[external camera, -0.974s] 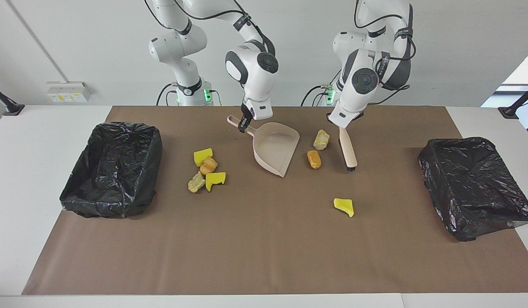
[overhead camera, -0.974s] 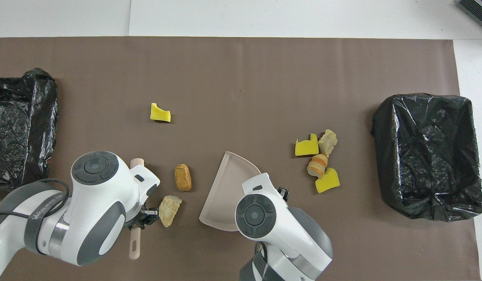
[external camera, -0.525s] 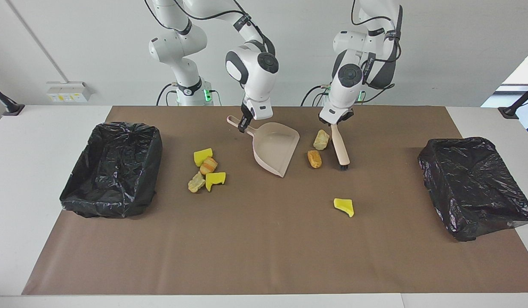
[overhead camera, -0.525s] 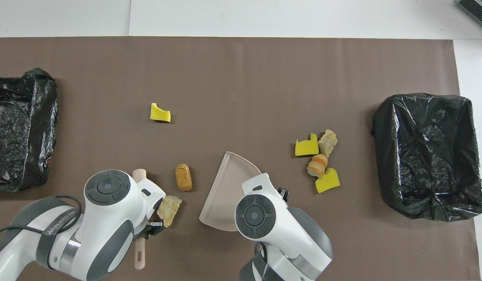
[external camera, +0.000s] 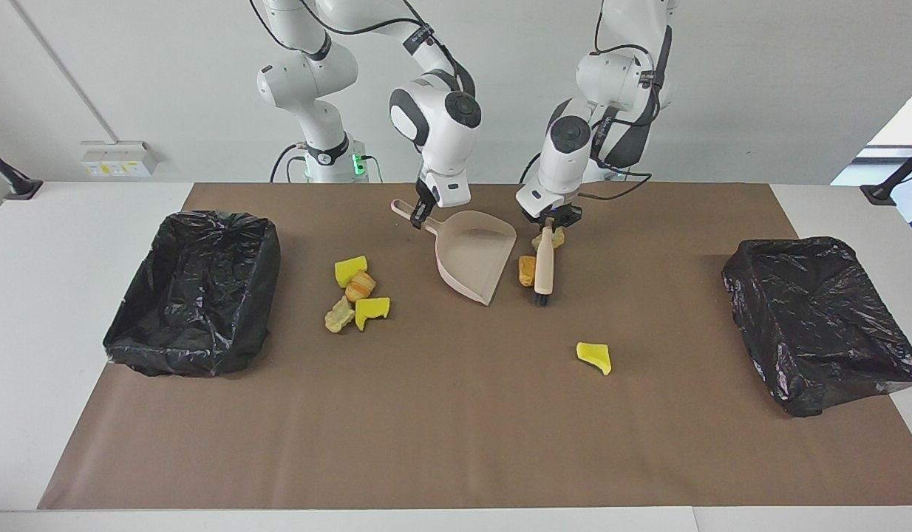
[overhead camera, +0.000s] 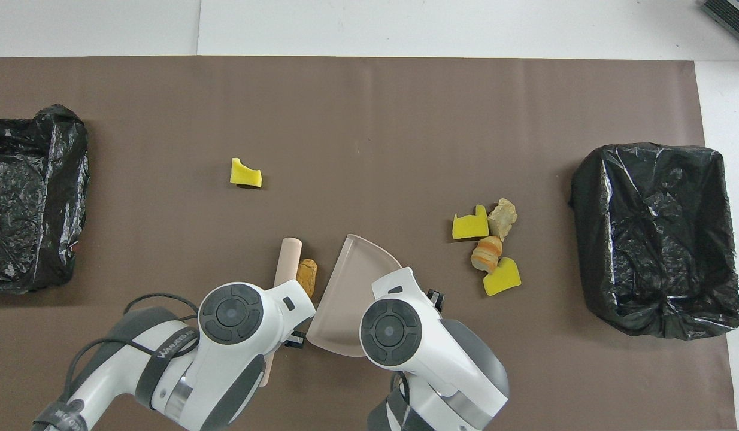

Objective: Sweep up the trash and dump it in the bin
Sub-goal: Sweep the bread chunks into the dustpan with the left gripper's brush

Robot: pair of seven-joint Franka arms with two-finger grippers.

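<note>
My right gripper (external camera: 420, 214) is shut on the handle of the beige dustpan (external camera: 474, 255), whose lip rests on the brown mat. My left gripper (external camera: 550, 222) is shut on the beige brush (external camera: 543, 267), bristles down beside the pan's open edge. An orange-brown chunk of trash (external camera: 526, 270) is squeezed between the brush (overhead camera: 287, 260) and the dustpan (overhead camera: 351, 278). A pale lump (external camera: 537, 241) peeks out under the left gripper. One yellow wedge (external camera: 594, 357) lies alone farther from the robots. Several more pieces (external camera: 356, 292) cluster toward the right arm's end.
A bin lined with black plastic (external camera: 194, 292) stands at the right arm's end of the table. Another such bin (external camera: 822, 318) stands at the left arm's end. The brown mat (external camera: 456, 443) covers the table's middle.
My left gripper has swung the brush sideways toward the dustpan, pushing the orange-brown chunk and the pale lump along with it. The right gripper and the dustpan have stayed put.
</note>
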